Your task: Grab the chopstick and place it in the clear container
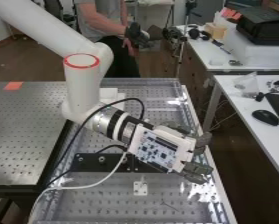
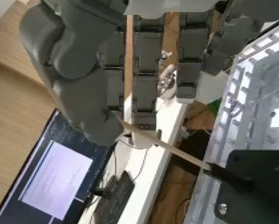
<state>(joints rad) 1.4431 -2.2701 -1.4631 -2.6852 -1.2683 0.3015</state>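
At the far left, an orange tab lies by the far edge of the perforated benchtop, probably as a marker. Beside it, the black mounting plate is set crosswise from the left edge of the clear container, perhaps so that fittings can be fixed firmly.

The arm is brought in over that container, and the dark grey hand is held by its right edge. The chopstick is pinched near one end between the thumb and the fingers, which are kept narrow and nearly straight. It is held slanting, its other end meeting a black part above the black plate; whether that is a holder or its own dark tip cannot be told. An end grip would leave the length free to be lowered, though swivelling could follow if the pinch were loosened early. Release inside the container's edges appears to remain.
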